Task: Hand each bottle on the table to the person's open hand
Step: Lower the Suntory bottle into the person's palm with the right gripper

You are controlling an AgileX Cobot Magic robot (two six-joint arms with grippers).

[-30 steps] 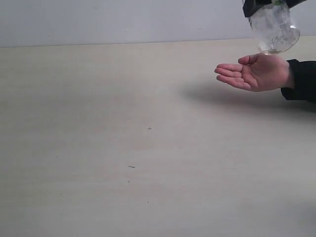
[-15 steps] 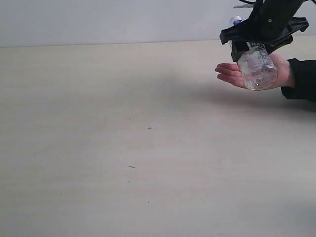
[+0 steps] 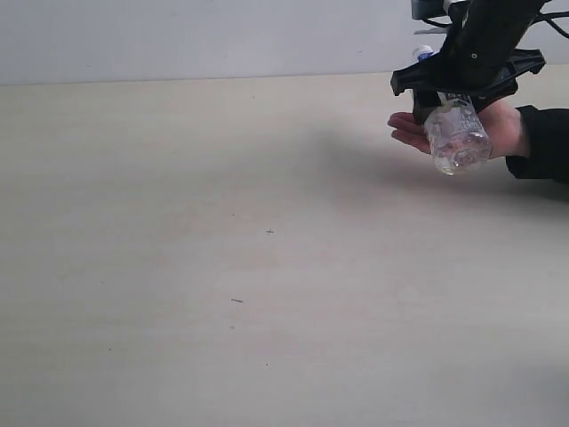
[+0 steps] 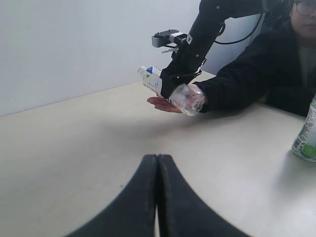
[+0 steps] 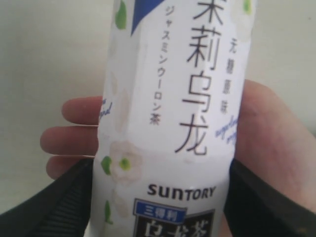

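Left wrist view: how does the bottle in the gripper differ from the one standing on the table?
The held bottle lies tilted over the person's hand; the standing bottle is upright on the table. The right gripper clamps the held bottle; nothing touches the standing bottle. The held bottle shows from cap to base; the standing bottle is cropped by the frame edge. Both carry white-and-green labels.

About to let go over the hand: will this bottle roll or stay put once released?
The bottle lies on its side over the open hand, and its body is round, so it could roll unless the hand closes. Its clear end looks empty, so it is probably light. The thin plastic may dent if squeezed.
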